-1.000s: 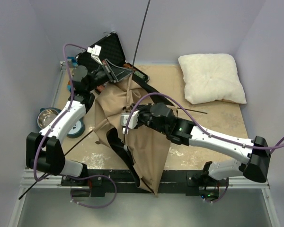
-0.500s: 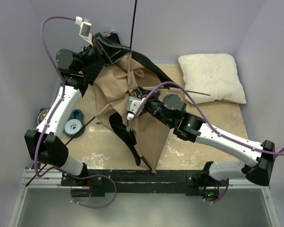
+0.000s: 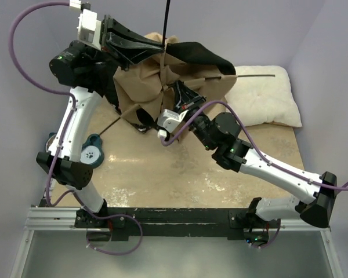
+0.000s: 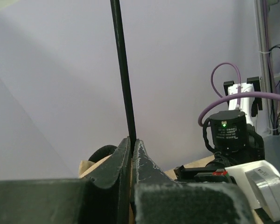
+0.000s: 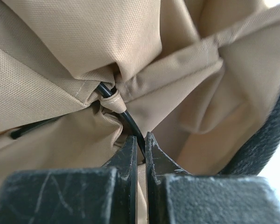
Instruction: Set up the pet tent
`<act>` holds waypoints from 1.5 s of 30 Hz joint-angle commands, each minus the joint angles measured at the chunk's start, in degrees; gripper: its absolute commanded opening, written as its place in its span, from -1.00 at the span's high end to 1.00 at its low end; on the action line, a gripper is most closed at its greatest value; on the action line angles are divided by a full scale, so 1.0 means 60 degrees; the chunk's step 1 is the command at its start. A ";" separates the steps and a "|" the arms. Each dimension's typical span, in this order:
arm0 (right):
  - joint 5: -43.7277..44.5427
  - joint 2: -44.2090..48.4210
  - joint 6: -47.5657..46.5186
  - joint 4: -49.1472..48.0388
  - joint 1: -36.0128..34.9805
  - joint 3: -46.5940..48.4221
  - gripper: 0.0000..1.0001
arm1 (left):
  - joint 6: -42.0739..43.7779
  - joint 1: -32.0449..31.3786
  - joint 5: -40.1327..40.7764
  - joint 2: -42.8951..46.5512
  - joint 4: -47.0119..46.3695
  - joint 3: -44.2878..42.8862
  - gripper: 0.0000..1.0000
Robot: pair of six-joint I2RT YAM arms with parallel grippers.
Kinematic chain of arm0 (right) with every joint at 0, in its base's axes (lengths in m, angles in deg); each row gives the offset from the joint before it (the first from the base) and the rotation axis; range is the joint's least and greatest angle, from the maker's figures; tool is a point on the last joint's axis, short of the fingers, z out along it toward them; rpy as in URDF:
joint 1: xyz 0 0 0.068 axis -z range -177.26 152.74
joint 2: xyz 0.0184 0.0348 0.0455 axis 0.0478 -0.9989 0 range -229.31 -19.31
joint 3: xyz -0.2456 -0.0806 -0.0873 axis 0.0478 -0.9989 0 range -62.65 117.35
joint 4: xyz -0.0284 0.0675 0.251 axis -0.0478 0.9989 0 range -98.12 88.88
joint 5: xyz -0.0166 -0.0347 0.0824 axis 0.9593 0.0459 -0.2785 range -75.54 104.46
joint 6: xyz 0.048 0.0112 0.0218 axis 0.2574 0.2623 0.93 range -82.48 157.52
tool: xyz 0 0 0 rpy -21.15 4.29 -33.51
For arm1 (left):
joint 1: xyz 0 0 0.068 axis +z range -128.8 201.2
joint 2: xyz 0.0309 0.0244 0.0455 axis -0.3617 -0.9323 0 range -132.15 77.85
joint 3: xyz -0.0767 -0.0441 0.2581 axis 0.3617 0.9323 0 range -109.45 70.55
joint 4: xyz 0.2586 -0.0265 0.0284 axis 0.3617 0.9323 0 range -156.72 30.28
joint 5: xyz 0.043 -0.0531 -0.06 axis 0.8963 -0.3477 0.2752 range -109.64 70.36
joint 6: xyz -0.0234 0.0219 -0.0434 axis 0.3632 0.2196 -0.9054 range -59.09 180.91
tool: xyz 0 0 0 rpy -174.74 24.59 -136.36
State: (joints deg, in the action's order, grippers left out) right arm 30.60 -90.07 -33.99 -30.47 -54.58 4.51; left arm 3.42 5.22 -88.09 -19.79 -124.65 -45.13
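The pet tent [image 3: 140,87] hangs bunched in the air at the back middle, tan fabric with its black floor panel [image 3: 197,55] draped over the top. My left gripper [image 3: 158,48] is raised high and shut on a thin dark pole [image 3: 166,17] that points upward; in the left wrist view this gripper [image 4: 132,143] clamps the pole [image 4: 122,70]. My right gripper [image 3: 180,94] reaches into the fabric from below. In the right wrist view this gripper [image 5: 141,138] is shut on a black pole [image 5: 130,122] just below a tan fabric loop [image 5: 111,99]. Another pole [image 3: 252,74] sticks out right.
A white fluffy pillow [image 3: 269,101] lies at the back right, just under the sideways pole. A metal bowl [image 3: 51,141] and a teal round thing with a paw print [image 3: 91,153] sit by the left wall. Purple walls close in on the back and both sides.
My left arm has risen high and back, lifting the tent off the table. My right gripper followed up and back with its pole. The fabric now hangs bunched instead of lying spread.
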 commanded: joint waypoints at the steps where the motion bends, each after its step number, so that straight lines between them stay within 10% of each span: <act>1: 0.0796 -0.0188 -0.0373 -0.4508 0.0252 0.1243 1.00 | 0.1320 -0.0060 -0.1264 -0.0263 0.1025 -0.1095 1.00; 14: 0.0519 0.1568 0.1969 -0.1363 0.0222 -0.0851 1.00 | 0.2035 0.0131 -0.1030 0.2210 0.1579 0.4996 1.00; 24: 0.0021 0.0940 0.2527 -0.1213 0.0178 0.0027 1.00 | 0.3181 0.0043 -0.0429 0.1729 0.3926 0.3446 1.00; 37: -0.1488 0.2183 0.4549 0.3488 0.0105 0.0013 1.00 | 0.3328 0.0043 -0.0238 0.2533 0.6328 0.5333 1.00; 45: -0.2660 0.2418 0.5032 0.4896 0.0105 0.0087 0.54 | 0.4308 0.0043 0.0040 0.2973 0.7677 0.6008 1.00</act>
State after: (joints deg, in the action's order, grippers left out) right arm 19.80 -77.98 -7.39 1.35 -53.53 0.90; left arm 25.19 5.17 -87.85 -2.59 -86.67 -11.42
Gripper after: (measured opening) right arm 0.197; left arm 0.039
